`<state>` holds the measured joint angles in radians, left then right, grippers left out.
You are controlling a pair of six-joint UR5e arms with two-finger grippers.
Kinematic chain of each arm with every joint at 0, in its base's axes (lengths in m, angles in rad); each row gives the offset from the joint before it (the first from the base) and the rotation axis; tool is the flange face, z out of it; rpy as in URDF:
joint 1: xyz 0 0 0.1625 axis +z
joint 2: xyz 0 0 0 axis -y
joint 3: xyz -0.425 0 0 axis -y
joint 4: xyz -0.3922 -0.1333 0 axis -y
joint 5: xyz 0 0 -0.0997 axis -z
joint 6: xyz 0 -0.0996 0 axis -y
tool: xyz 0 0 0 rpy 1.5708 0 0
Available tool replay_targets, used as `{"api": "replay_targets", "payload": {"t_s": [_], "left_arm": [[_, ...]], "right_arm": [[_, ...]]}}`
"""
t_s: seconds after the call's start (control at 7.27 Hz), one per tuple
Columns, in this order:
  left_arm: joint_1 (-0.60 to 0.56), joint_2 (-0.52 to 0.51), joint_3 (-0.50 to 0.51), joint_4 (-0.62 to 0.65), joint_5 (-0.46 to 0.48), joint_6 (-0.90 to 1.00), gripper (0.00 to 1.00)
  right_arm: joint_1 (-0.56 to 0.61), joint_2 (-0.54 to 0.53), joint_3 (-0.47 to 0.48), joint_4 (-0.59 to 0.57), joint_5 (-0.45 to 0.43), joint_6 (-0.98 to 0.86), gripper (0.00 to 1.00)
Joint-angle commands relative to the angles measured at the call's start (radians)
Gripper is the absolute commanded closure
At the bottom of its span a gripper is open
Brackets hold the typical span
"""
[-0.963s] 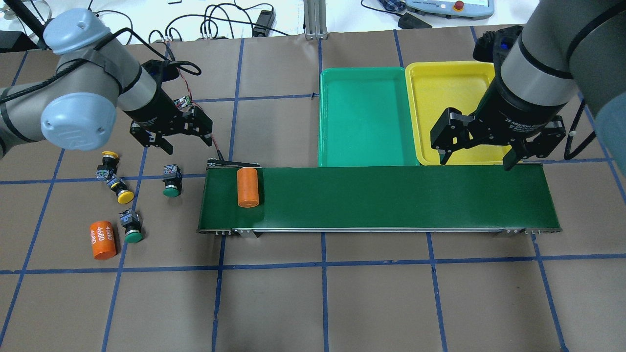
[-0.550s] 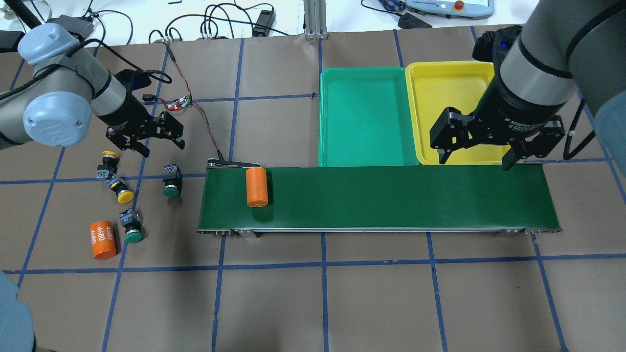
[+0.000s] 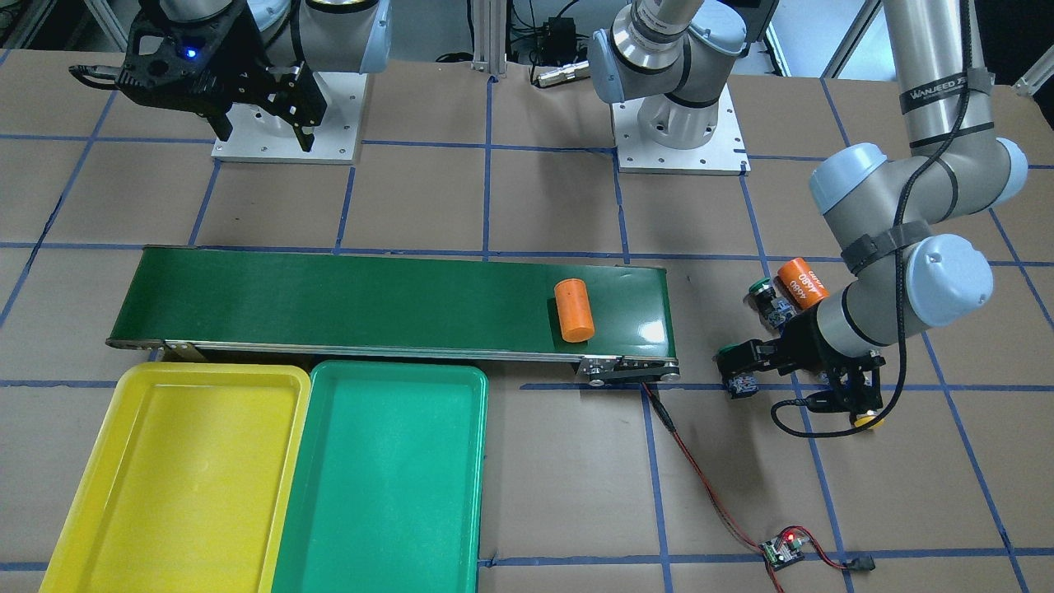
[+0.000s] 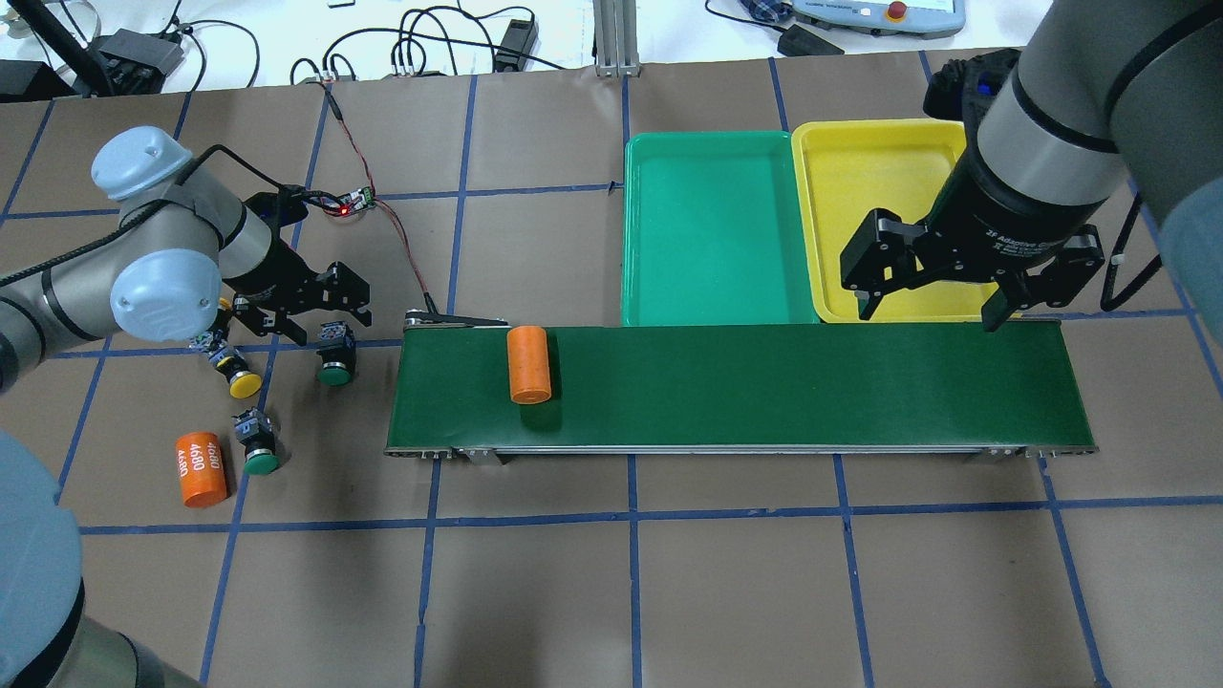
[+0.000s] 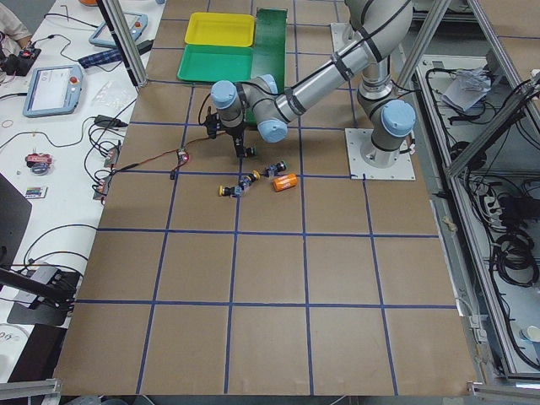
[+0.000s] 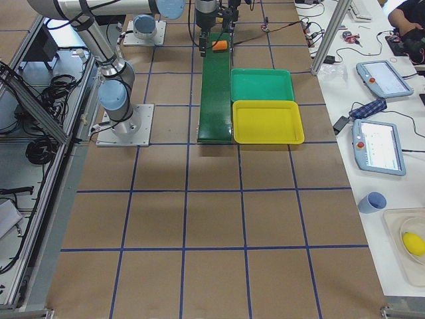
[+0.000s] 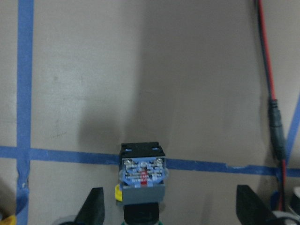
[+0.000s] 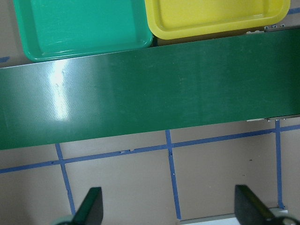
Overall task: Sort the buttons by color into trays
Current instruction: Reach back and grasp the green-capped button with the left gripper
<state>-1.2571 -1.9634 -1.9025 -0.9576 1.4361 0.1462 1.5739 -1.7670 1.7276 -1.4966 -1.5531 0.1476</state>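
You're at the first button pick. The left gripper hangs spread wide over the green-capped button, which lies on the worktop just off the conveyor end. Next, I'd say, drop down, pinch its body and carry it to the green tray. The wrist view shows it centred between the fingers, which the overhead can't. The right gripper hovers spread by the yellow tray.

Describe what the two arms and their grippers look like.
The left arm and right arm are silver-grey tubes with pale blue joint caps. A black cable runs along the left arm under black straps, one lettered WANJEED. The left gripper and right gripper are black, with two-finger jaws; the right one's body bears white "2F Adaptive" lettering, and a blue light glows at its wrist.
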Motion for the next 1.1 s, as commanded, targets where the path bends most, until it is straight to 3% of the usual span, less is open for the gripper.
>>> {"api": "replay_targets", "payload": {"t_s": [0.0, 0.14, 0.28, 0.41, 0.69, 0.83, 0.96], "left_arm": [[0.002, -0.035, -0.035, 0.082, 0.068, 0.004, 0.07], [-0.007, -0.041, -0.036, 0.082, 0.076, 0.003, 0.27], [-0.01, -0.037, -0.029, 0.07, 0.084, 0.004, 0.69], [-0.018, -0.02, -0.027, 0.066, 0.083, 0.003, 0.82], [-0.019, 0.0, -0.023, 0.065, 0.083, 0.004, 0.95], [-0.019, 0.021, -0.004, 0.041, 0.083, 0.004, 0.95], [-0.022, 0.055, 0.055, -0.075, 0.076, 0.004, 0.95]], "right_arm": [[0.0, 0.0, 0.01, -0.002, -0.005, 0.0, 0.0], [0.0, -0.002, 0.01, -0.008, -0.004, 0.0, 0.0], [0.0, -0.002, 0.012, -0.013, -0.002, 0.0, 0.0], [0.0, -0.003, 0.012, -0.011, -0.007, 0.0, 0.0], [0.0, -0.002, 0.012, -0.013, -0.002, 0.0, 0.0], [0.0, -0.002, 0.012, -0.019, 0.002, 0.001, 0.0], [0.0, -0.002, 0.012, -0.025, 0.001, 0.0, 0.0]]}}
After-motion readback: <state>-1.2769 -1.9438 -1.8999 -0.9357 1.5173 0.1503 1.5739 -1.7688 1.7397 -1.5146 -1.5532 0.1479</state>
